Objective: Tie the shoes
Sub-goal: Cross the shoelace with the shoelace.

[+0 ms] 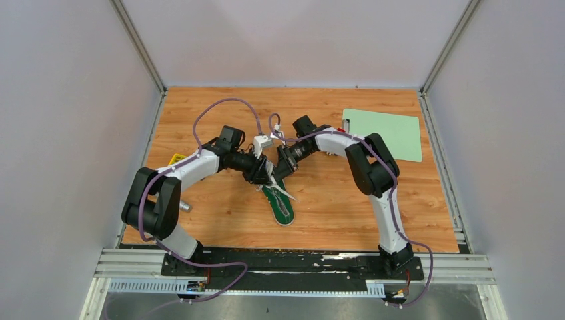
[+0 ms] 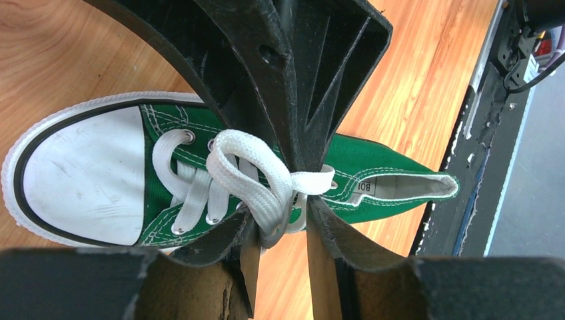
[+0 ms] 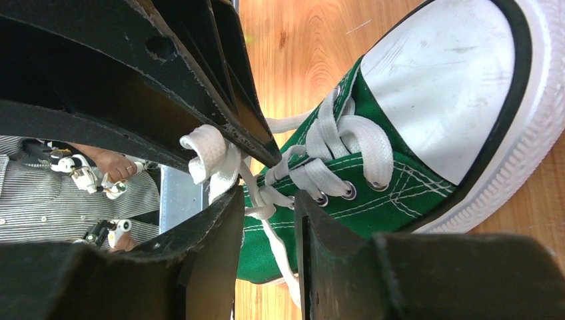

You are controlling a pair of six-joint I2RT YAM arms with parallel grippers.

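Green sneaker (image 1: 281, 208) lies sole-down on the wooden table (image 1: 346, 207), mid-workspace, heel toward the arm bases and white toe cap (image 2: 86, 180) away. Both arms meet over its laced front. Left gripper (image 2: 283, 223): fingers drawn in tight, white laces (image 2: 233, 163) bunched between the tips, one loop standing up over the eyelets. Right gripper (image 3: 268, 200): fingers narrowly apart, lace strands running through the gap; cannot tell if they press on them. A pale green board (image 1: 383, 133) lies far right, well apart from the shoe.
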